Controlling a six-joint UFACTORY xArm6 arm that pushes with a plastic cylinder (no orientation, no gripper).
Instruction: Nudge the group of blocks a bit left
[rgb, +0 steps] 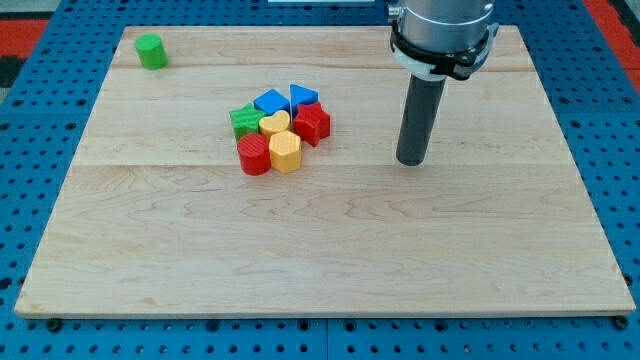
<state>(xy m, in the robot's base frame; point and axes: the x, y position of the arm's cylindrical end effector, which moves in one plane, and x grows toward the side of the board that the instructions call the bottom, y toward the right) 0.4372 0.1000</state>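
Clustering seven blocks (277, 128), one green cylinder (151, 51) apart, my tip (411, 160) right

From my remote seat I see a pale wooden board (330, 250) made of several planks laid side by side, grain running left to right. It lies on a blue perforated base (40, 120) — rows of small holes. A red patch (615, 15) shows at the view's top right. Lighting is even — shadows soft.
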